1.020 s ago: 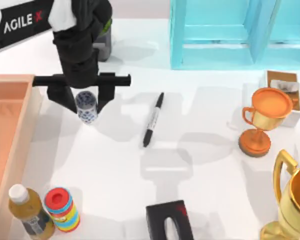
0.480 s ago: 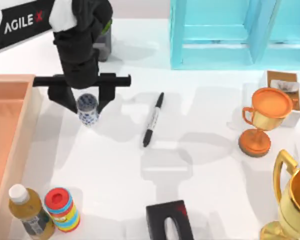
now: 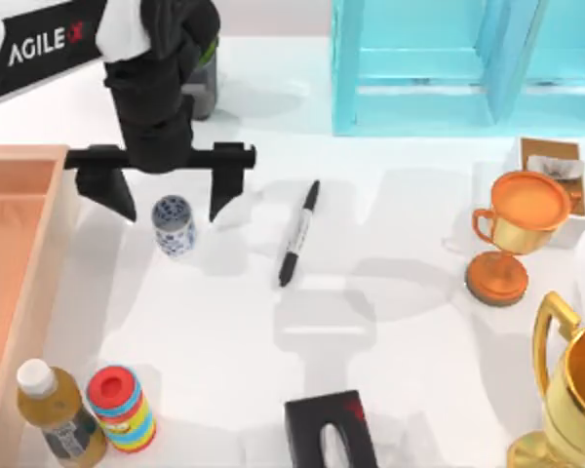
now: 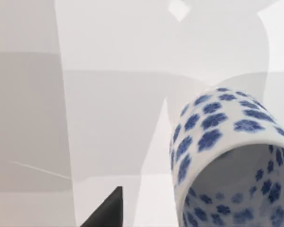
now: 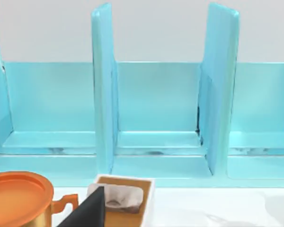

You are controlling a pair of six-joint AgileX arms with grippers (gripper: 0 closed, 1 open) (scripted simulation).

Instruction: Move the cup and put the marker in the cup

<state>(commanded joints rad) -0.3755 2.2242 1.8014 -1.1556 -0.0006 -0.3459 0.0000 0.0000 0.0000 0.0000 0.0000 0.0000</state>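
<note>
Above the table (image 3: 390, 283), left claw (image 3: 172, 207) gapes wide, straddling the cup (image 3: 174, 225); lift straight up, then fetch the marker (image 3: 298, 233).

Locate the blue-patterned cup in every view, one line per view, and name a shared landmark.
Top view: the cup stands left of centre, between the open left gripper's fingers, untouched.
Left wrist view: the cup sits close to the camera, its mouth facing it.
Right wrist view: no cup.
Shared landmark: the white table.

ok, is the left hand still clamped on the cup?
No. In the top view the left hand has its fingers spread wide, clear of the cup on both sides.
</note>
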